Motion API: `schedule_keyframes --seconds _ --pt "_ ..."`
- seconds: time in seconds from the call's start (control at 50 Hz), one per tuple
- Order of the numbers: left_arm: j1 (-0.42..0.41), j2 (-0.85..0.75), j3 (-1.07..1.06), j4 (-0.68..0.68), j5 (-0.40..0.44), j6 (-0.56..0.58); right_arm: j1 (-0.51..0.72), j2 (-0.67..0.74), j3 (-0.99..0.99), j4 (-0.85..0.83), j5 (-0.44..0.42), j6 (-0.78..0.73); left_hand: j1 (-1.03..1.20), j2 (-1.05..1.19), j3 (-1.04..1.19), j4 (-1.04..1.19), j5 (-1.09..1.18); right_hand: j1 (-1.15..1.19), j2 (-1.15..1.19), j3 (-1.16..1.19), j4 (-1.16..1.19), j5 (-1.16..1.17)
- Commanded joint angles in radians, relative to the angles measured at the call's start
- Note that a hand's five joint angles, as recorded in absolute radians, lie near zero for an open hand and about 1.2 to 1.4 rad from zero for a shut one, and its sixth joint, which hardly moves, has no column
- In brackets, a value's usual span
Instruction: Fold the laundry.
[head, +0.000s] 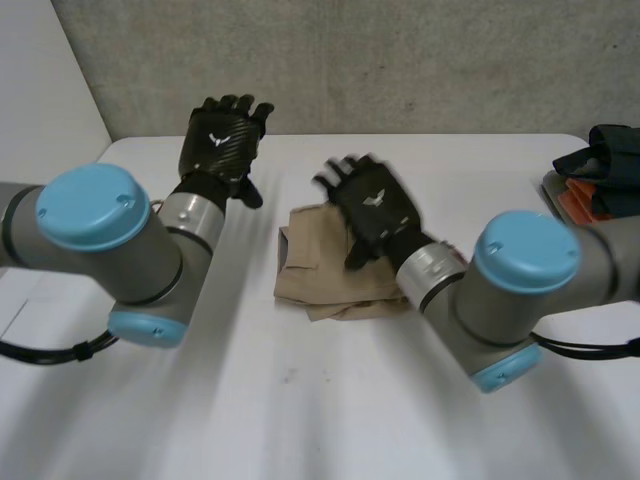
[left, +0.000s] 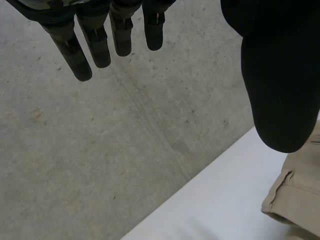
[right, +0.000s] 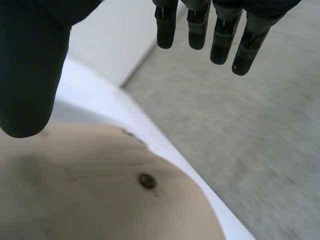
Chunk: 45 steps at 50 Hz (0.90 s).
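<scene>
While both hands are free, log the state. The left hand (head: 222, 140) is raised over the table's far left corner with its fingers (left: 100, 47) straight and spread, holding nothing. The right hand (head: 372, 208) is likewise released, fingers straight, with its palm over the tan garment (head: 318, 270). The garment lies as a loosely folded bundle near the middle of the table (head: 300, 420), somewhat toward the far edge. A waistband and a dark button (right: 146, 180) suggest trousers or shorts — you cannot tell which.

Risks, as judgement:
- The bundle's layers look uneven along its near side. A grasp that catches only the top layer would likely pull the fold open.
- The left hand is well apart from the cloth. If you work with the right alone, the garment may slide on the smooth table instead of folding.
- A stack of dark and orange clothes (head: 598, 170) sits at the table's right edge — a wide swing of the right arm could knock it.

Unclear:
- The right hand and forearm cover the garment's right part.
- The stack is cut off, so its contents cannot be told.
</scene>
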<state>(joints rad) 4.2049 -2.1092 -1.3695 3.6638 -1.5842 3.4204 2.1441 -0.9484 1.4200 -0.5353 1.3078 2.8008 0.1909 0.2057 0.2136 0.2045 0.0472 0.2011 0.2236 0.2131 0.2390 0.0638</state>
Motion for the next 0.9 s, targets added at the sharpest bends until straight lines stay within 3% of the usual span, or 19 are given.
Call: schedule_keyframes --seconds 0.02,0.12,0.34,0.46,0.56,0.66,0.74,0.9 --pt "-0.06 -0.116 0.228 -0.117 0.013 -0.039 -0.098 -0.161 0.016 0.156 0.146 0.327 -0.004 -0.019 -0.026 -0.017 -0.035 -0.027 -0.049 -0.039 -0.064 -0.064" --pt "-0.111 -0.241 0.404 -0.273 0.055 -0.092 -0.147 -0.138 -0.055 0.294 0.097 0.345 0.017 0.002 -0.006 0.003 -0.014 -0.027 -0.049 -0.039 -0.064 -0.064" --pt "-0.123 -0.436 0.586 -0.527 0.078 -0.089 -0.165 0.192 -0.418 0.658 0.044 0.33 0.04 0.025 0.017 0.027 0.009 -0.027 -0.049 -0.039 -0.064 -0.064" --pt "-0.118 -0.494 0.648 -0.626 0.043 -0.079 -0.165 0.283 -0.495 0.699 0.062 0.25 0.052 0.037 0.029 0.038 0.021 -0.027 -0.049 -0.039 -0.064 -0.064" --pt "-0.115 -0.532 0.693 -0.7 0.021 0.006 -0.182 0.319 -0.526 0.73 0.097 0.178 0.049 0.034 0.026 0.035 0.018 -0.027 -0.049 -0.039 -0.064 -0.064" --pt "-0.121 -0.511 0.684 -0.702 0.001 0.054 -0.178 0.278 -0.518 0.741 0.119 0.155 0.031 0.017 0.009 0.018 0.001 -0.027 -0.049 -0.039 -0.064 -0.064" --pt "-0.123 -0.411 0.664 -0.697 0.006 0.037 -0.178 0.166 -0.472 0.726 0.119 0.164 0.005 -0.01 -0.018 -0.009 -0.026 -0.027 -0.049 -0.039 -0.064 -0.064" --pt "-0.131 -0.175 0.494 -0.582 0.058 -0.053 -0.176 -0.045 -0.241 0.525 0.122 0.144 0.002 -0.013 -0.021 -0.012 -0.029 -0.027 -0.049 -0.039 -0.064 -0.064"
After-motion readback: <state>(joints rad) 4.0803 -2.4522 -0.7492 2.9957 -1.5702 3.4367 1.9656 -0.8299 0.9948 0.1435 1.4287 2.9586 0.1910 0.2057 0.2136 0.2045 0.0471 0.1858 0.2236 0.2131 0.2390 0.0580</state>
